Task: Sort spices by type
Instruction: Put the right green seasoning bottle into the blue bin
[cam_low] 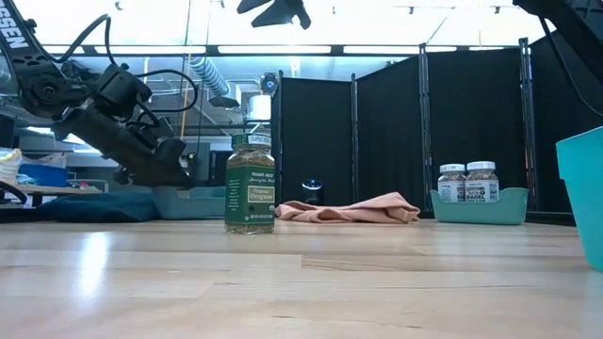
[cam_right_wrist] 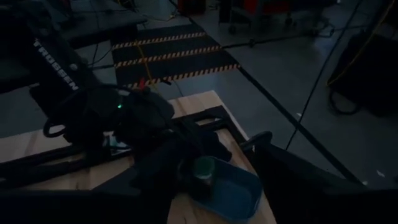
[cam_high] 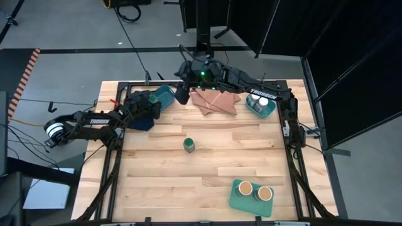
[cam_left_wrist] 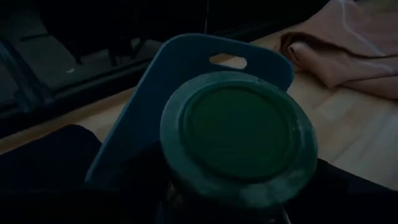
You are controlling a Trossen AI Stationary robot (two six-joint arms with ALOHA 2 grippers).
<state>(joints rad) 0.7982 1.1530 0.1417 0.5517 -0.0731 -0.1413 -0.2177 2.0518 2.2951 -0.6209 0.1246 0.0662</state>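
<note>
The green-lidded jar (cam_high: 152,98) is hung over the teal bin (cam_high: 164,95) at ten o'clock by the left gripper (cam_high: 149,102). How far its fingers are parted cannot be told; release should follow only once centred. The right gripper (cam_high: 183,94) waits at twelve, grip unclear. "Organic Oregano" is read on the middle jar (cam_low: 250,184).

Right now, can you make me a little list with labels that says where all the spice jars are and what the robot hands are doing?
green-lid jars: one standing alone mid-table; one at the left hand, over the teal bin
white-lid jars: two in the far-right teal bin
tan-top jars: two on the green tray, near edge
left hand: at the far-left bin with the green-lid jar
right hand: waiting near the pink cloth
</note>
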